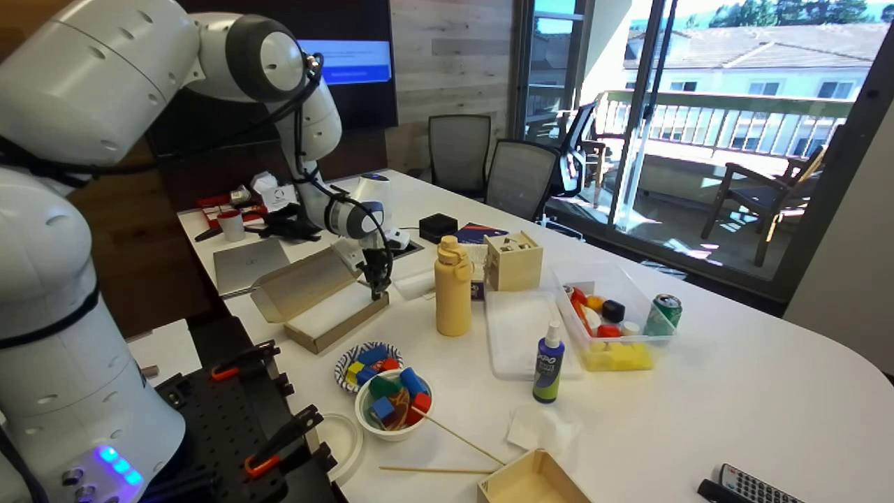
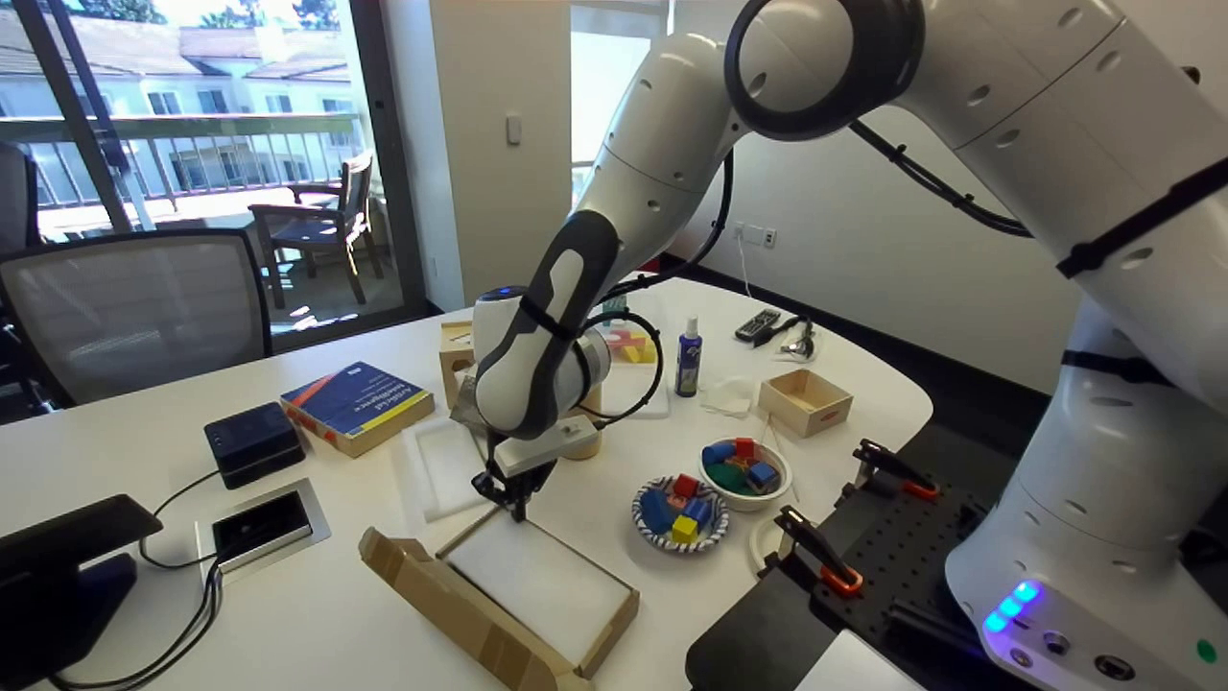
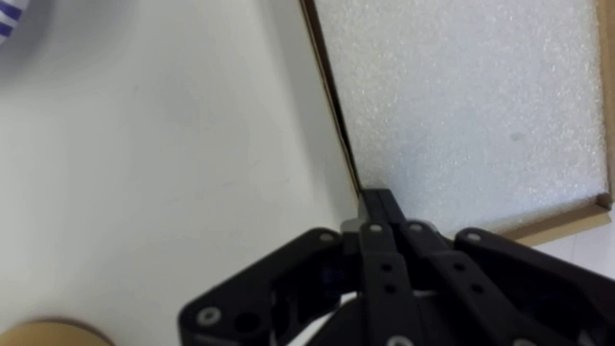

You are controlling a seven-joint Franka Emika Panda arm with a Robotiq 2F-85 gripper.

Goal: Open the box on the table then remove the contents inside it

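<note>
Box (image 1: 349, 325) lies open under the gripper (image 3: 378, 197), fingers (image 3: 371, 207) pressed together — white foam (image 3: 471, 110) beside them, still inside, awaits removal.

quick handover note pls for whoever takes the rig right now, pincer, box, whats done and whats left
Pincer: shut, nothing visible in its grasp; it is down at a corner of the box, on the long side away from the lid.
Box: on the table, lid swung back.
Contents: white foam lying in the box; whether anything is under it cannot be seen.
Done: box open.
Left: take out the foam and anything beneath it. Opening the pincer and working in at the gap along that long side looks like a sensible next try.
</note>
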